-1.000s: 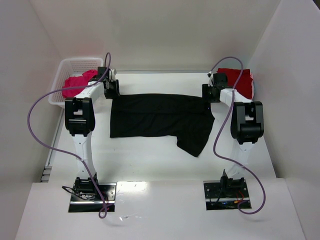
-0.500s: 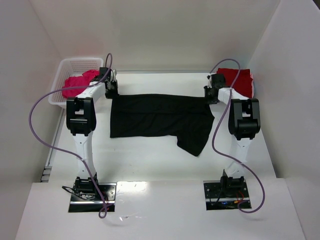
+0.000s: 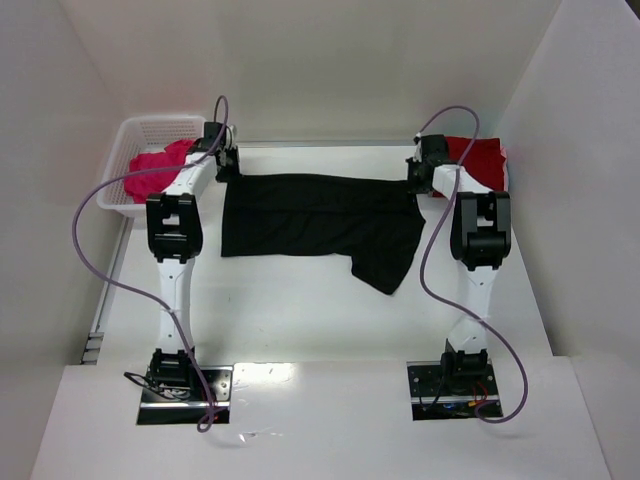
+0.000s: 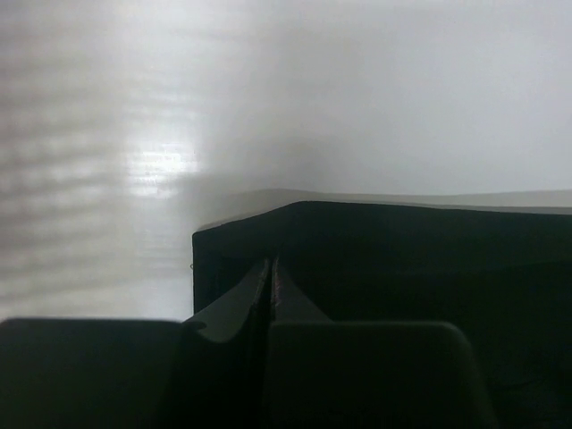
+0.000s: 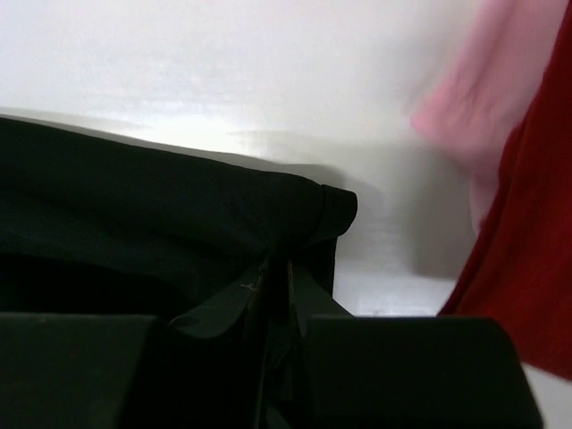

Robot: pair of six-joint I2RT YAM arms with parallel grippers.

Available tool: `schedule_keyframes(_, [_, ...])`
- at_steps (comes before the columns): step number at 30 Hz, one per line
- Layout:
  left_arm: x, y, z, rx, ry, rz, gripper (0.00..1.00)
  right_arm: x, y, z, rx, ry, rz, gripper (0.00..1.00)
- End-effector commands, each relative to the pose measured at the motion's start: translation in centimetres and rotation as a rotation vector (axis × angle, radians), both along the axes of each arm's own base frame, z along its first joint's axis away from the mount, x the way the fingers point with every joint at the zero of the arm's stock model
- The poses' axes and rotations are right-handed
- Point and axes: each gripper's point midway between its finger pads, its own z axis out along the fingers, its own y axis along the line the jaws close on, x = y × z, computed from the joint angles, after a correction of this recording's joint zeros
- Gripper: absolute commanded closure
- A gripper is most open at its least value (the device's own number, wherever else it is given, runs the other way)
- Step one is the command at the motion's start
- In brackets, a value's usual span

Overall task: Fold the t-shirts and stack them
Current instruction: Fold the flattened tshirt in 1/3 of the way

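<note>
Step in hand, as judged: drag of black t-shirt [image 3: 320, 215], flat on bench, toward far side.

Find black t-shirt spread flat on bench [image 3: 300, 320] between the arms, with one sleeve trailing toward near right.

Note left tool [image 3: 228, 165] pinched shut on far-left corner of the cloth. Confirm in left wrist view: black fabric nipped between closed fingers.

Note right tool [image 3: 414, 176] clamped on far-right corner. Confirm in right wrist view: cloth bunched at the pinch.

Find dark red t-shirt [image 3: 482, 160] at far right corner of bench, just beside right tool. Find magenta-pink t-shirt [image 3: 152, 170] in white basket [image 3: 140, 128] at far left.

To do well:
- Move both corners together and level, low over the bench.
- Drag toward far side of bench at matched pace, holding the edge taut but not stretched.
- Watch the trailing sleeve, likely to spoil a square fold unless tucked in.
- Steer right tool clear of dark red t-shirt to avoid a snag.
- Lay cloth flat before letting go.
</note>
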Motion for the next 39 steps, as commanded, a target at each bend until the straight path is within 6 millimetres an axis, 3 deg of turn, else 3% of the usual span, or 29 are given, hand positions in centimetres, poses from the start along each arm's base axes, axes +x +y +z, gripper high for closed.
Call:
schedule_keyframes(1, [1.9, 0.3, 0.7, 0.019, -0.020, 0.019, 1.00, 2.9, 1.2, 1.4, 0.026, -0.065, 0.016, 0.84])
schedule_keyframes(3, [2.2, 0.7, -0.3, 0.039, 0.007, 0.034, 1.00, 3.7, 2.2, 1.5, 0.020, -0.077, 0.030, 0.82])
schedule_keyframes(4, [2.5, 0.7, -0.1, 0.039, 0.002, 0.034, 1.00, 4.4, 2.2, 1.5, 0.020, -0.082, 0.030, 0.80])
schedule_keyframes(5, [3.4, 0.7, 1.7, 0.037, -0.030, 0.035, 1.00, 4.7, 2.3, 1.5, 0.028, -0.087, 0.022, 0.78])
schedule_keyframes(6, [3.5, 0.6, 0.7, 0.031, -0.016, 0.029, 1.00, 4.9, 2.5, 1.5, 0.042, -0.081, 0.019, 0.75])
schedule_keyframes(7, [3.8, 0.4, 1.2, 0.023, -0.024, 0.023, 1.00, 5.6, 2.6, 2.7, 0.050, -0.111, 0.013, 0.72])
schedule_keyframes(8, [3.7, 0.2, 1.5, 0.016, -0.020, 0.017, 0.99, 5.6, 2.6, 2.1, 0.050, -0.101, 0.013, 0.69])
schedule_keyframes(9, [4.3, 0.2, 2.8, 0.015, -0.054, 0.017, 0.98, 5.8, 2.7, 2.5, 0.058, -0.109, 0.004, 0.66])
schedule_keyframes(10, [4.2, -0.4, 2.8, 0.015, -0.054, 0.008, 0.96, 5.9, 2.7, 3.4, 0.059, -0.124, 0.004, 0.62])
schedule_keyframes(11, [4.1, -0.5, 3.6, 0.008, -0.059, 0.002, 0.93, 5.7, 2.7, 4.1, 0.060, -0.133, 0.005, 0.52])
schedule_keyframes(14, [3.4, -0.7, 6.3, 0.040, -0.083, -0.028, 0.89, 5.2, 2.6, 5.6, 0.053, -0.151, 0.013, 0.45])
schedule_keyframes(15, [3.2, -0.7, 6.9, 0.040, -0.085, -0.029, 0.89, 5.1, 2.5, 7.2, 0.048, -0.177, 0.020, 0.43])
schedule_keyframes(17, [2.7, -0.7, 7.7, 0.046, -0.089, -0.036, 0.89, 4.3, 2.5, 7.9, 0.042, -0.180, 0.026, 0.35])
schedule_keyframes(18, [1.6, -0.6, 8.1, 0.052, -0.074, -0.043, 0.88, 4.1, 1.9, 9.6, 0.021, -0.209, 0.005, 0.26])
schedule_keyframes(19, [1.1, -0.6, 8.3, 0.052, -0.071, -0.043, 0.88, 3.7, 1.6, 9.8, 0.011, -0.214, -0.006, 0.21])
schedule_keyframes(20, [1.0, -0.6, 11.3, 0.051, -0.133, -0.041, 0.86, 3.7, 1.4, 10.7, 0.002, -0.240, -0.017, 0.17])
schedule_keyframes(21, [0.4, -0.5, 11.8, 0.057, -0.139, -0.048, 0.83, 3.1, 1.3, 10.9, 0.001, -0.238, -0.017, 0.11])
schedule_keyframes(22, [-1.4, -0.3, 9.6, 0.065, -0.078, -0.044, 0.80, 3.0, 1.3, 13.0, 0.004, -0.280, -0.017, 0.09])
schedule_keyframes(23, [-1.7, -0.3, 13.1, 0.064, -0.161, -0.041, 0.77, 2.7, 1.3, 13.6, 0.005, -0.290, -0.017, 0.07])
schedule_keyframes(25, [-3.3, -0.2, 13.7, 0.063, -0.168, -0.041, 0.65, 2.2, 2.1, 15.6, 0.037, -0.343, 0.016, 0.02])
schedule_keyframes(26, [-5.1, -0.1, 14.0, 0.064, -0.161, -0.041, 0.59, 2.1, 2.3, 15.9, 0.048, -0.353, 0.029, 0.00])
schedule_keyframes(28, [-6.4, -0.3, 14.5, 0.061, -0.168, -0.056, 0.44, 1.9, 3.1, 15.6, 0.078, -0.350, 0.064, 0.00])
schedule_keyframes(29, [-7.1, -0.4, 16.2, 0.052, -0.209, -0.063, 0.33, 1.9, 3.5, 15.6, 0.093, -0.349, 0.082, 0.00])
schedule_keyframes(30, [-8.3, -0.6, 14.8, 0.044, -0.177, -0.071, 0.29, 1.6, 4.0, 14.6, 0.110, -0.325, 0.101, 0.00])
schedule_keyframes(33, [-9.9, -1.7, 16.2, 0.013, -0.216, -0.109, 0.19, 2.1, 4.5, 12.4, 0.130, -0.296, 0.123, 0.00])
schedule_keyframes(34, [-10.7, -1.8, 15.3, 0.006, -0.195, -0.115, 0.17, 2.1, 4.5, 11.4, 0.131, -0.277, 0.121, 0.00])
schedule_keyframes(35, [-11.0, -2.1, 16.0, -0.004, -0.218, -0.126, 0.15, 2.5, 4.6, 11.2, 0.131, -0.276, 0.121, 0.00])
schedule_keyframes(36, [-11.4, -2.3, 16.0, -0.020, -0.214, -0.128, 0.14, 2.6, 4.6, 9.7, 0.131, -0.244, 0.119, 0.00])
schedule_keyframes(39, [-12.1, -2.7, 15.7, -0.045, -0.212, -0.138, 0.11, 2.7, 5.1, 7.9, 0.154, -0.211, 0.142, 0.00])
